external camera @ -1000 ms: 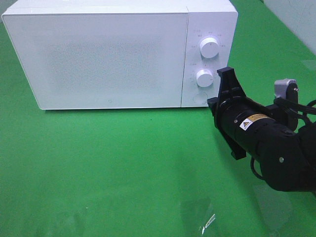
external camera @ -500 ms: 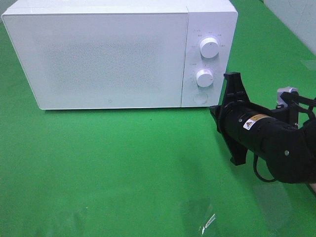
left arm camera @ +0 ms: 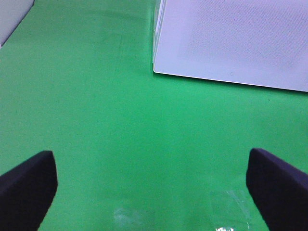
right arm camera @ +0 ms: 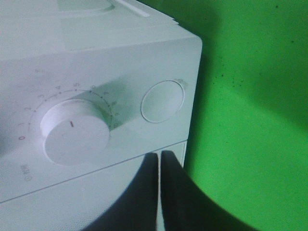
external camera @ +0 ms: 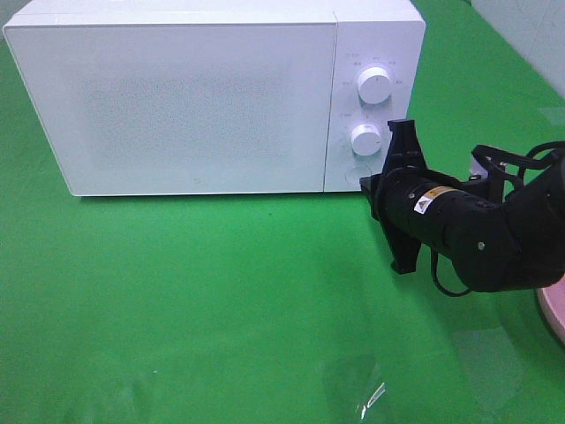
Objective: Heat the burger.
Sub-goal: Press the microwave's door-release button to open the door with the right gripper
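Right wrist — gripper (right arm camera: 159, 156) closed, perhaps touching microwave (right arm camera: 96, 53).

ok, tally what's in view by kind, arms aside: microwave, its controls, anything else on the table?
Microwave: 1
Knobs: 2, upper knob and lower knob
Round button: 1
Pink plate, only its edge in view: 1
Total: 5

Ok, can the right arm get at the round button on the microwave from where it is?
Probably yes. The right gripper, shut, sits right in front of the panel, close to the button, and nothing stands between them.
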Available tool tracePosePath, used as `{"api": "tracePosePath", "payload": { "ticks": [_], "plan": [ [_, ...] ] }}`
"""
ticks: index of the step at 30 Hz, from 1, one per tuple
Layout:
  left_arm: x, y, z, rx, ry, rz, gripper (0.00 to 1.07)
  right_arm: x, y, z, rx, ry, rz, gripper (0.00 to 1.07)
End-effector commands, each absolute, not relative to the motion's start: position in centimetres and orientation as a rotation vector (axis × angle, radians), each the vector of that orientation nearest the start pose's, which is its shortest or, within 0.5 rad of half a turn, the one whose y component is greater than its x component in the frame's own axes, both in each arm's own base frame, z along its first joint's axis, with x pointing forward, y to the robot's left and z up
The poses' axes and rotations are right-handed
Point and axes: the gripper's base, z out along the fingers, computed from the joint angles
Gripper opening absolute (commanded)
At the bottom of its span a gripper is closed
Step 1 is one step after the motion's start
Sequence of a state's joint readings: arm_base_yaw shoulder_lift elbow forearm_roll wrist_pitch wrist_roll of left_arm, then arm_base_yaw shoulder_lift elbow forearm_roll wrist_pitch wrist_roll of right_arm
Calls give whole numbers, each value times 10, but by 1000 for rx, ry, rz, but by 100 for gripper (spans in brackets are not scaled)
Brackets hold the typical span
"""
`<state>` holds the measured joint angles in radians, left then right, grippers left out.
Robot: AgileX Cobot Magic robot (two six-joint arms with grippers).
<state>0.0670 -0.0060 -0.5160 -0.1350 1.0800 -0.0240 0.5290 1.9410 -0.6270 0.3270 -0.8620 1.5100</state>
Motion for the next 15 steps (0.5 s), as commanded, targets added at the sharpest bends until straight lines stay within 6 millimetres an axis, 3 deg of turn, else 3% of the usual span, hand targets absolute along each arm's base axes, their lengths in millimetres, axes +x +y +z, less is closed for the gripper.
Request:
{"api": "tracePosePath", "payload": {
  "ticks": [1,15],
  "plan": [
    [-7,-11,282,-84,2023,-125,101,298,148,109,1356,1674,1208,0],
    [-7,-11,282,-84,2023,-125,101,325,144,92,1395,1629,1194,0]
  ]
}}
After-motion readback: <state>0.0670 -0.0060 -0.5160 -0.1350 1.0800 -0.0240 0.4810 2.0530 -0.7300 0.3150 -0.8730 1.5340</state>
